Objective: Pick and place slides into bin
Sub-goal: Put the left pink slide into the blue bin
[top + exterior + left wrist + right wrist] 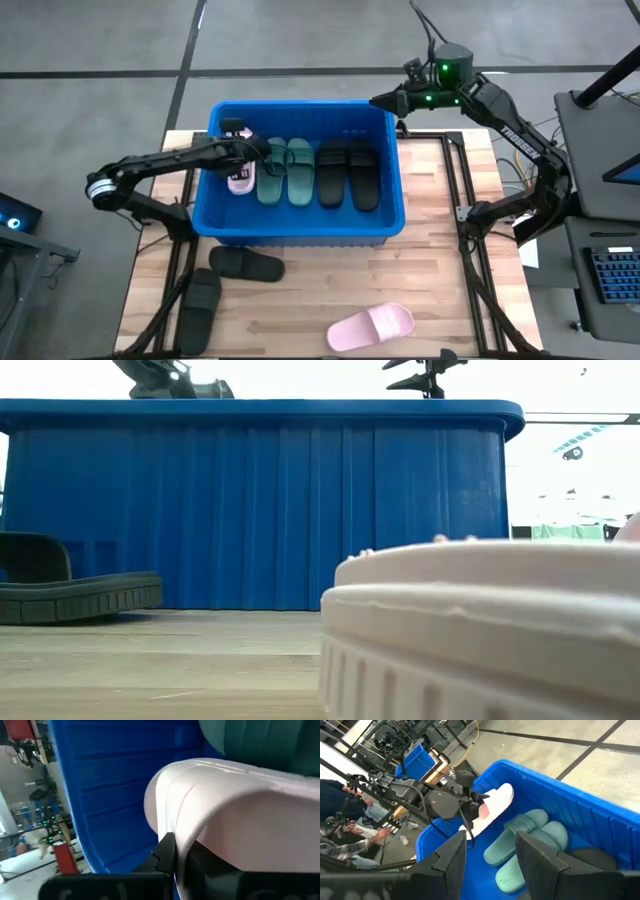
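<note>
The left gripper (470, 815) was clamped on a pink sandal (492, 810) inside the blue bin (300, 228), the foam judged light and springy, best pinched at its edge, while the right gripper (385, 100) hung part-open, empty, above the rim.

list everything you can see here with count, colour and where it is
bin: one, bright blue, middle of the table
green slides: two, side by side in the bin
black slides in the bin: two, beside the green pair
pink slide: one, pale, tilted in the bin's left end, held
black slides on the table: two, in front of the bin
second pink slide: one, table's front edge
people: past the table's front left side
left gripper: shut on the pink slide
right gripper: open, above the bin's far right corner
</note>
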Motion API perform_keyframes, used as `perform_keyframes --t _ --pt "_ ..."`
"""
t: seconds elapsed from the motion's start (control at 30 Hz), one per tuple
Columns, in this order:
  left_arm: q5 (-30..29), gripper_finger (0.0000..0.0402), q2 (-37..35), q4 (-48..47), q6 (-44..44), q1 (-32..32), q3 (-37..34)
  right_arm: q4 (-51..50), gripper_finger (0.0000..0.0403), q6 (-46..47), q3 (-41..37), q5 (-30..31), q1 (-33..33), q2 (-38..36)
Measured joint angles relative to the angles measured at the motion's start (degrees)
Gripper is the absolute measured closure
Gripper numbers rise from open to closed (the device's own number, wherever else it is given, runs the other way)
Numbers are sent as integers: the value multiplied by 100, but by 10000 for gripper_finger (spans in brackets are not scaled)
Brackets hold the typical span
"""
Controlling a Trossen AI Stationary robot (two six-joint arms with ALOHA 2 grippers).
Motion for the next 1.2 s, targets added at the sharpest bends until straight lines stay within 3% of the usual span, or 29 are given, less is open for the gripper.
perform_keyframes --t 0.27,0.47,0.67,0.93,1.2 --pt "-113 401 209 80 311 70 -417 0 244 -266 0 -2 -2 -2" --pt "-144 401 173 855 977 154 -769 -4 245 -392 0 0 -2 -2" --pt "-37 401 381 924 991 341 -777 -7 244 -413 0 -2 -2 -2" --pt "-568 401 1060 879 1013 404 -766 -9 246 -414 0 -5 -2 0" --pt "-306 401 1492 856 992 410 -761 -11 247 -427 0 -5 -2 -2"
